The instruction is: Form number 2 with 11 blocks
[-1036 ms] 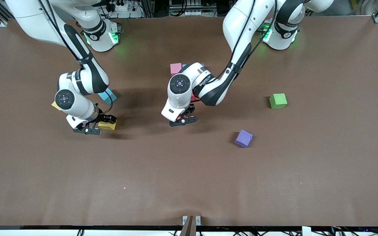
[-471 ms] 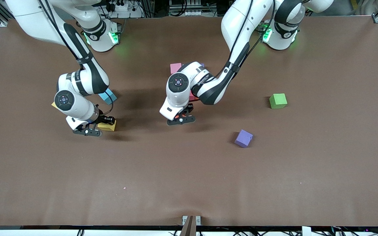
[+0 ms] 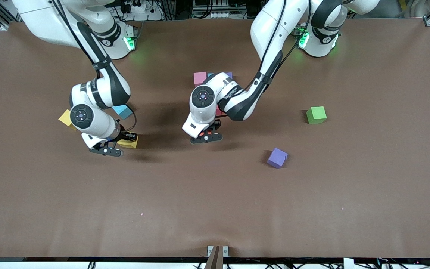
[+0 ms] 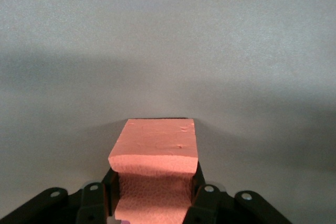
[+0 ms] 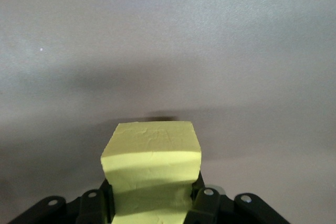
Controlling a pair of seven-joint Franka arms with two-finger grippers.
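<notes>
- The right gripper (image 3: 115,146) is clamped on a yellow block (image 3: 129,142), over the right arm's end of the table. In the right wrist view the yellow block (image 5: 152,174) sits squeezed between the jaws; whether it has left the surface cannot be told.
- The left gripper (image 3: 206,135) is pinching an orange block (image 4: 155,161) between its fingers, low over the middle of the table, at the camera-side edge of the partly built number 2 (image 3: 200,78).
- Only a pink cube, part of a red one and slivers of blue and purple show of that cluster. The left arm covers the rest, so the row count cannot be confirmed.
- Loose stock: a second yellow cube (image 3: 65,117) and a blue cube (image 3: 122,110) by the right arm, a purple cube (image 3: 277,157) nearer the camera, and a green cube (image 3: 316,114) toward the left arm's end.
- Judged step: both arms hold a cube at once. The left is about to set its orange one into the figure, and the right has just secured the yellow.
- Next move calls for: seat the orange cube flush and square with its neighbours, then release without nudging them. The right arm should carry the yellow cube in only once the left has cleared the cluster.
- Risk: two arms crowding the same spot.
</notes>
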